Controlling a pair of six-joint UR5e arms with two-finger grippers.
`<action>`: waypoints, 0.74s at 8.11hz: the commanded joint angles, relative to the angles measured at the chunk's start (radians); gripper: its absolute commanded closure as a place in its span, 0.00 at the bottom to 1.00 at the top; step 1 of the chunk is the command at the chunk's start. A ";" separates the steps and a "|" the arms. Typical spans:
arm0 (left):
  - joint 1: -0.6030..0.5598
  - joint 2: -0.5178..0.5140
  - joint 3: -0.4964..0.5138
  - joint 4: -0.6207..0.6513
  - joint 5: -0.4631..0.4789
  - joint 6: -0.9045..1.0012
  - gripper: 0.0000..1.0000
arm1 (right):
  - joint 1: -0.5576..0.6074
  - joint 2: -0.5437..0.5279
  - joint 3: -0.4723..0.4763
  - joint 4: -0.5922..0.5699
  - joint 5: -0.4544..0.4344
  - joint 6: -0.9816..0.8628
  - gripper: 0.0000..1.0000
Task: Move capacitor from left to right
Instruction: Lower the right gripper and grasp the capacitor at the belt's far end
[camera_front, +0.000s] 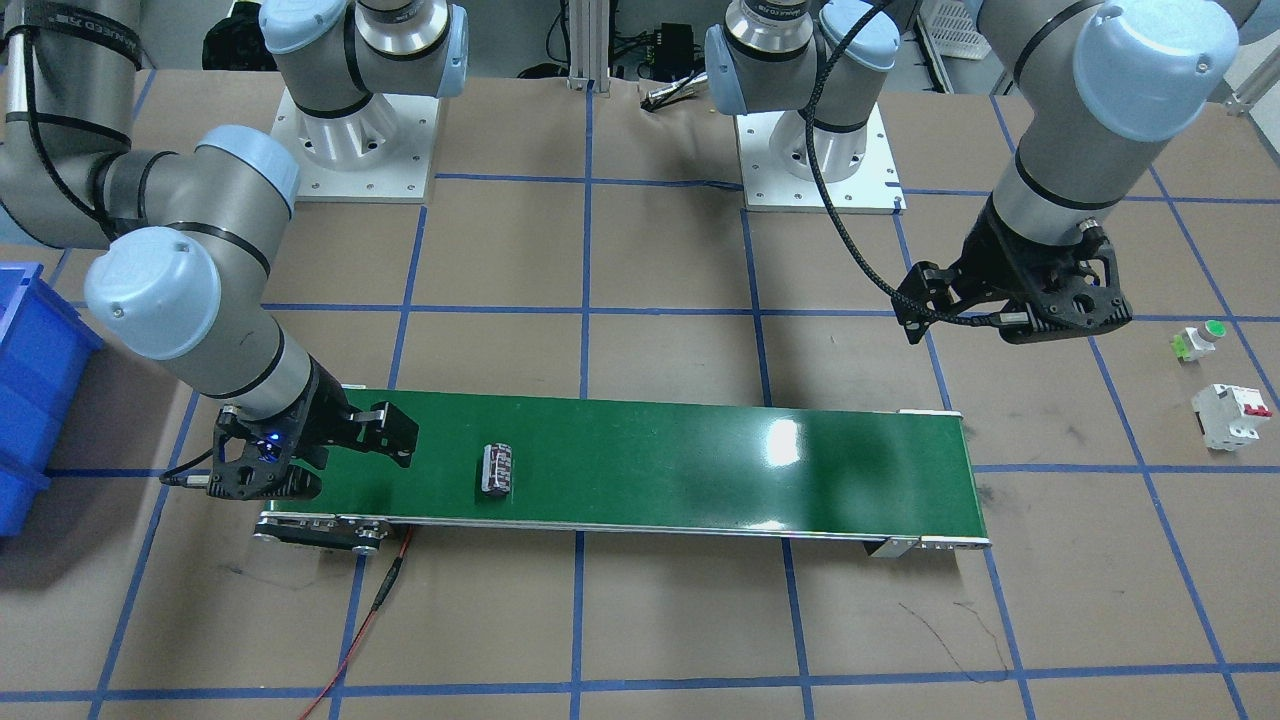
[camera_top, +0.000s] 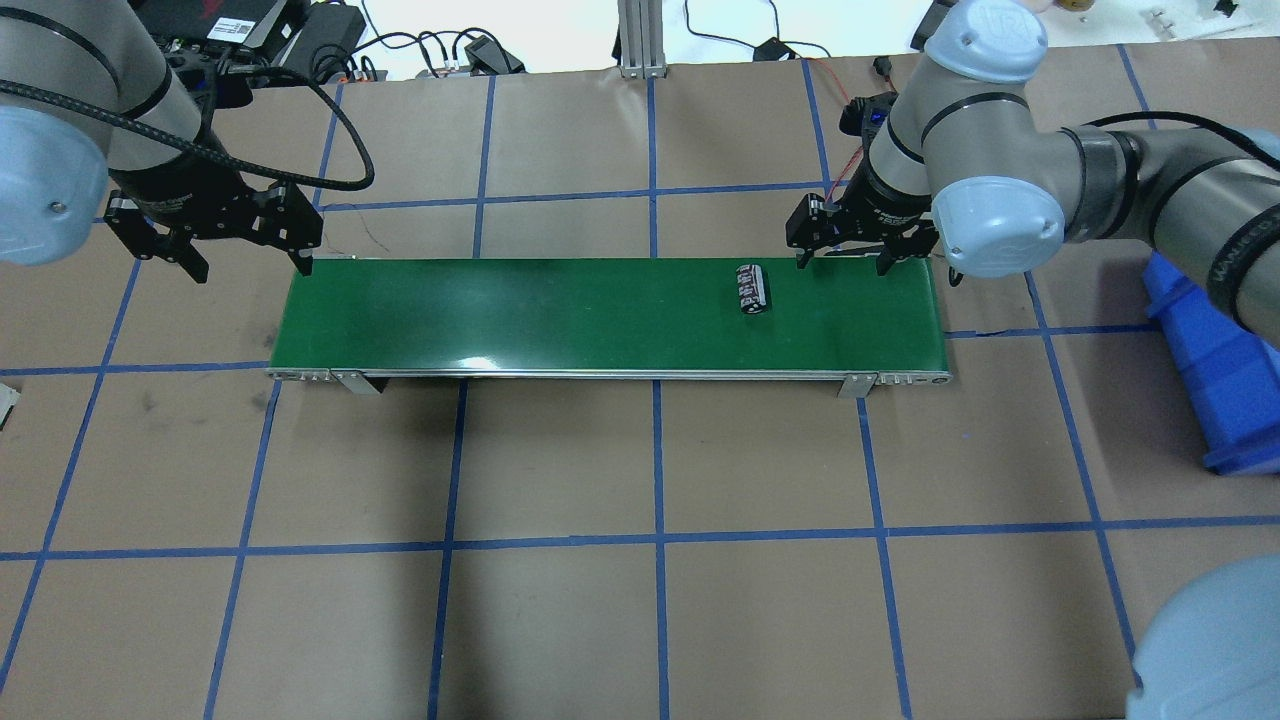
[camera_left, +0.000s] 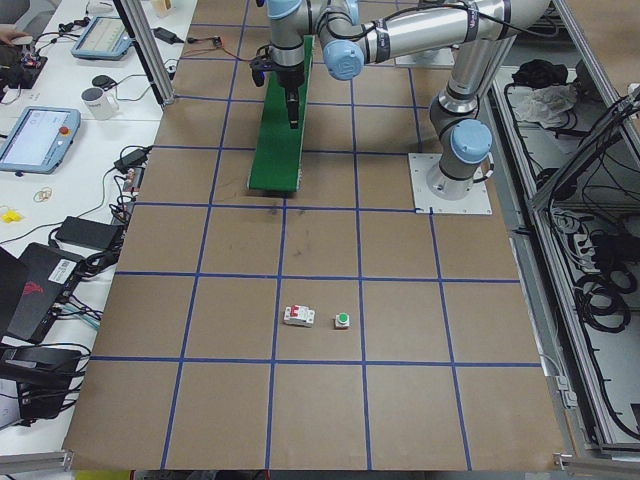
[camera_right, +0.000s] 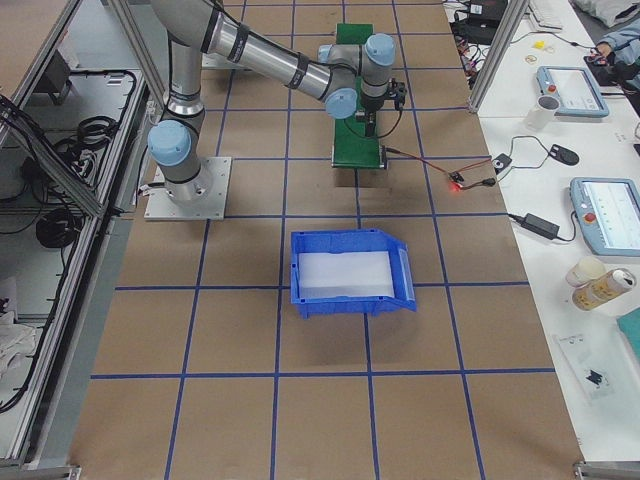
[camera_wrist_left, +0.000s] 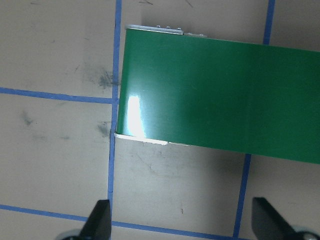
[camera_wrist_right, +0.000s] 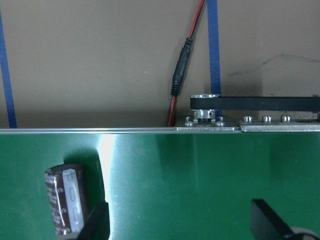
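Observation:
The capacitor (camera_top: 752, 288), a small black cylinder with a pale stripe, lies on its side on the green conveyor belt (camera_top: 550, 310), near the belt's right end. It also shows in the front view (camera_front: 497, 468) and low left in the right wrist view (camera_wrist_right: 67, 200). My right gripper (camera_top: 838, 258) is open and empty over the belt's far right corner. The capacitor is just beside one fingertip (camera_wrist_right: 97, 222), outside the gap. My left gripper (camera_top: 250, 262) is open and empty above the table at the belt's far left corner.
A blue bin (camera_top: 1220, 380) sits on the table to the right of the belt. A white breaker (camera_front: 1230, 415) and a green-topped push button (camera_front: 1200, 340) lie on the table beyond the belt's left end. A red-black cable (camera_wrist_right: 180, 75) runs from the belt's right end.

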 joint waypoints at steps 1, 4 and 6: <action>0.000 -0.001 -0.001 0.001 0.002 0.000 0.00 | 0.005 0.004 0.000 -0.004 0.007 -0.001 0.00; 0.000 -0.001 -0.001 0.004 -0.001 0.000 0.00 | 0.005 0.031 0.000 -0.004 -0.005 -0.010 0.00; -0.002 -0.001 -0.002 0.002 0.000 0.009 0.00 | 0.005 0.051 -0.002 -0.007 -0.011 -0.062 0.10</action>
